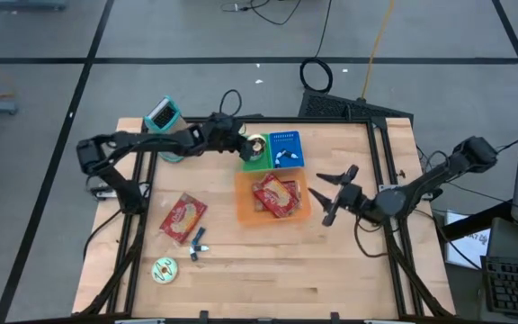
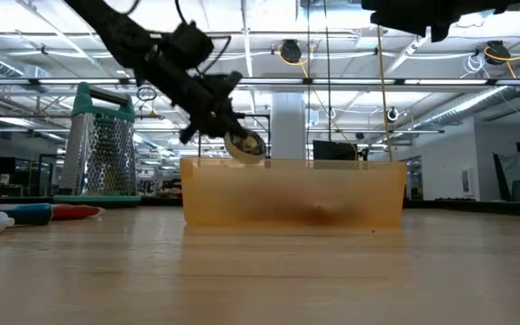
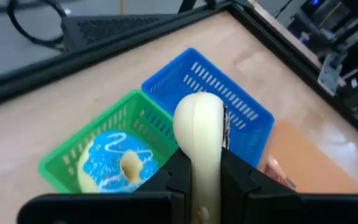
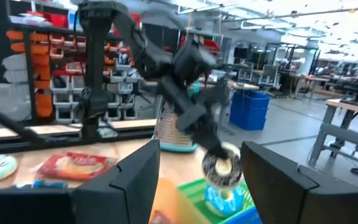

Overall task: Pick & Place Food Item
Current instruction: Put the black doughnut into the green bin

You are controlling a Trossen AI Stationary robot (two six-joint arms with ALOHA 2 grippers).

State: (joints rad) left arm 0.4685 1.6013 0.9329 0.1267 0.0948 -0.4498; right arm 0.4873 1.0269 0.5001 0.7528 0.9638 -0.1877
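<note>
We are mid-placement: the left gripper [image 1: 244, 144] holds a donut [image 3: 199, 134] above the green basket [image 3: 72, 155] near the worktop's far edge, needing release; the right gripper [image 1: 334, 193] waits wide.

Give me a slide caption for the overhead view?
Left gripper holds a donut above the green basket; right gripper waits open.

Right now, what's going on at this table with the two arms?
The left arm's tool is shut on a cream-coloured donut, held edge-on above the green basket, which already has a blue-iced donut in it. A blue basket sits beside it, and an orange bin next to them holds two red snack packets. The right arm's tool is open near the bin, holding nothing. Another red packet and another donut lie on the table.
</note>
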